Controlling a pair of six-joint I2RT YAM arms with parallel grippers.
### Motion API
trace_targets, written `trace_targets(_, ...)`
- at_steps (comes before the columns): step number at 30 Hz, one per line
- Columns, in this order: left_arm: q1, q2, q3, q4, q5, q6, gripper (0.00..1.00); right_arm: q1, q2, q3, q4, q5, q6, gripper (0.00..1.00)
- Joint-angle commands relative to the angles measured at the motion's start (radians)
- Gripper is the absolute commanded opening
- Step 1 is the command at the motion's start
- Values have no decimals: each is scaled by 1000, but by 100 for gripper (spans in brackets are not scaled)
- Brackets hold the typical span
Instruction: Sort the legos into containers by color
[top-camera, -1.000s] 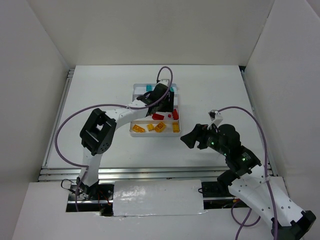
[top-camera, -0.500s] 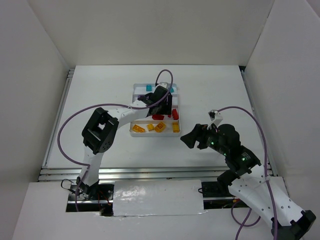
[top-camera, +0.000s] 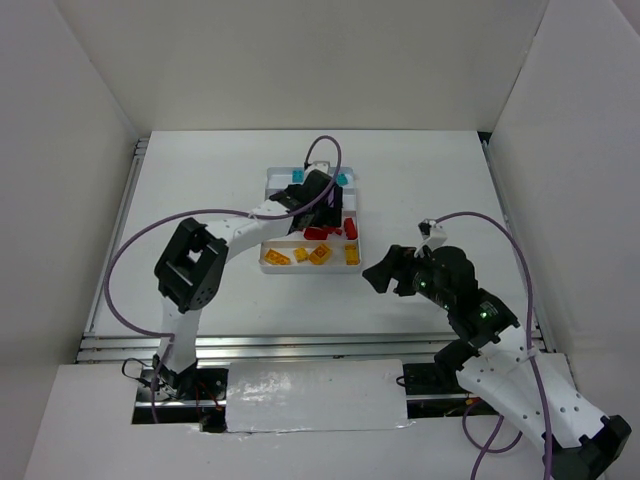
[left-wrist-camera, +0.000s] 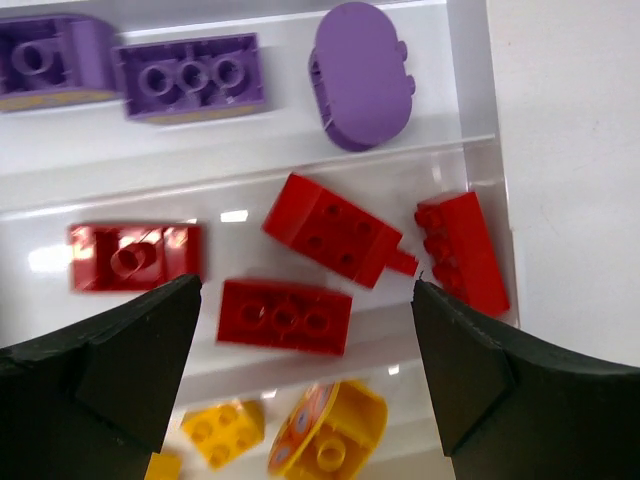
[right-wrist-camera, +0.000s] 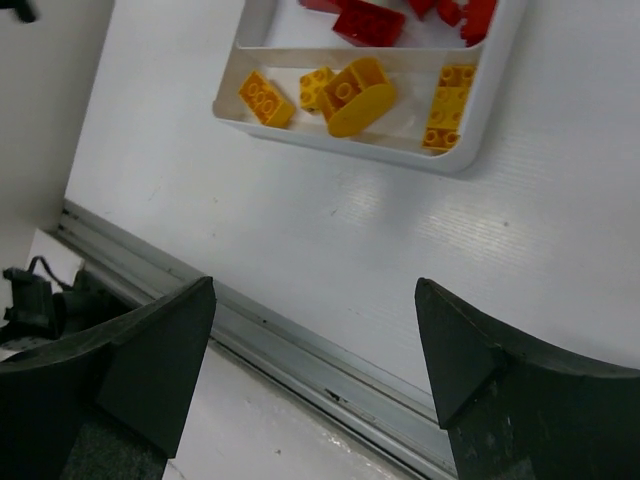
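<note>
The white tray (top-camera: 266, 190) lies mid-table with four long compartments. Teal legos (top-camera: 298, 176) are in the far one, purple legos (left-wrist-camera: 190, 75) in the second, red legos (left-wrist-camera: 284, 317) in the third and yellow legos (top-camera: 320, 254) in the nearest. My left gripper (top-camera: 322, 205) hovers over the tray, open and empty; in its wrist view (left-wrist-camera: 305, 288) the fingers straddle the red row. My right gripper (top-camera: 380, 275) is open and empty, right of the tray's near corner. Its wrist view (right-wrist-camera: 312, 285) shows the yellow legos (right-wrist-camera: 355, 95) in the tray (right-wrist-camera: 460, 160).
White walls enclose the table on three sides. A metal rail (right-wrist-camera: 300, 360) runs along the near edge. Purple cables loop over both arms (top-camera: 325, 150).
The left arm has shifted slightly over the tray, with its gripper still open. The right arm has barely moved. The bricks lie as before.
</note>
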Motion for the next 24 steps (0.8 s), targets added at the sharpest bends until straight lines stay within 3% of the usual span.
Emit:
trace_targets(1, -2, -190, -53, 11, -73, -14, 100, -6, 18, 39, -46, 187, 54, 90)
trace_targets(4, -2, -312, -91, -33, -147, -43, 100, -25, 76, 71, -158, 402, 152, 100)
trace_targets(9, -2, -472, -166, -215, -202, -107, 99, -150, 133, 93, -262, 643, 268, 100)
trace_targets(16, -8, -770, -387, -410, -105, -202, 100, -491, 310, 47, -132, 443, 226, 100)
trace_targets(19, -20, -867, -429, -469, -17, -141, 100, -562, 389, 62, -111, 459, 237, 100)
trace_targets(24, -29, -1001, -459, -594, -69, -55, 100, -596, 542, 100, -88, 450, 231, 100)
